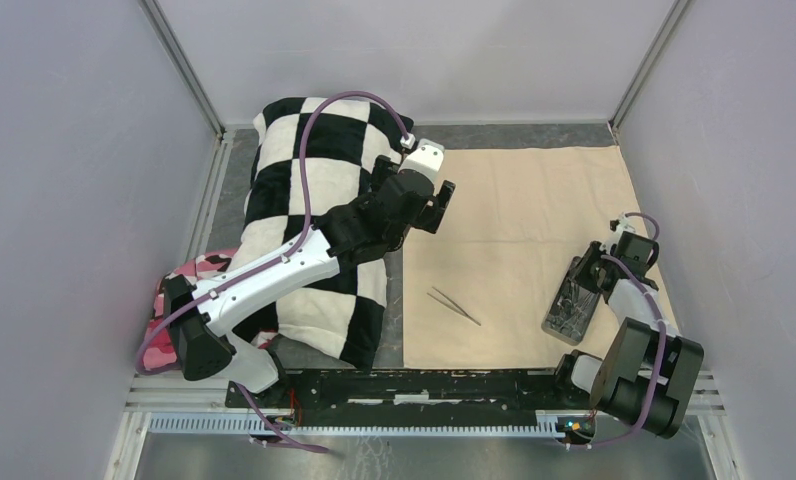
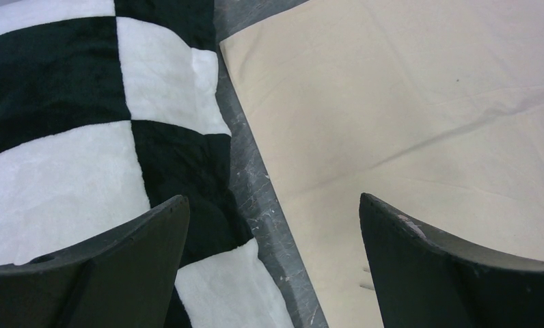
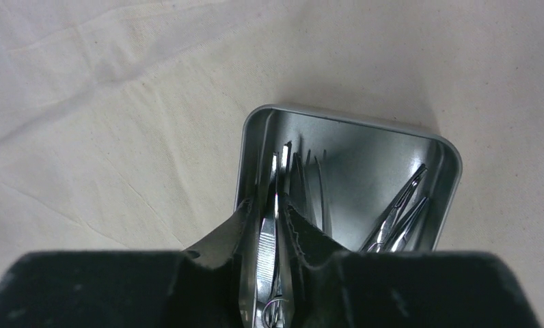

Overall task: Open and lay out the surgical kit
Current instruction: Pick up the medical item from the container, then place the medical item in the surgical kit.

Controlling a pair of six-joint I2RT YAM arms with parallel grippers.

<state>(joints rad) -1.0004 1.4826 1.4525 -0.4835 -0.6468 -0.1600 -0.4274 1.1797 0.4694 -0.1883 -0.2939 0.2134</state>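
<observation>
I see the beige cloth wrap (image 1: pixel 534 200) spread flat; thin steel tweezers (image 1: pixel 455 306) lie on it; unloading step, I judge; right gripper (image 3: pixel 277 205) pinched on a slim steel instrument (image 3: pixel 274 179) inside the small grey metal tray (image 3: pixel 351 121); left gripper (image 2: pixel 273 199) wide apart, empty; next: lift clear of rim, lay beside tweezers.

Cloth wrap (image 1: pixel 534 230): plain beige, no pattern.
Tray (image 3: pixel 365 157): grey metal, dull inside.
Tweezers (image 1: pixel 456 306) on the wrap: silver steel.
Instrument (image 3: pixel 267 246) in the right hand (image 3: pixel 268 202): bright silver. The hand itself is black.
Left hand (image 2: pixel 273 205): matte black.
Pillow (image 1: pixel 314 190): large black-and-white checks.
Camouflage cloth (image 1: pixel 199 268): pink, with white and dark patches.
Tabletop (image 1: pixel 394 300): mottled grey with pale scuffs.
Left arm (image 1: pixel 274 275): white shell, black joints.
</observation>
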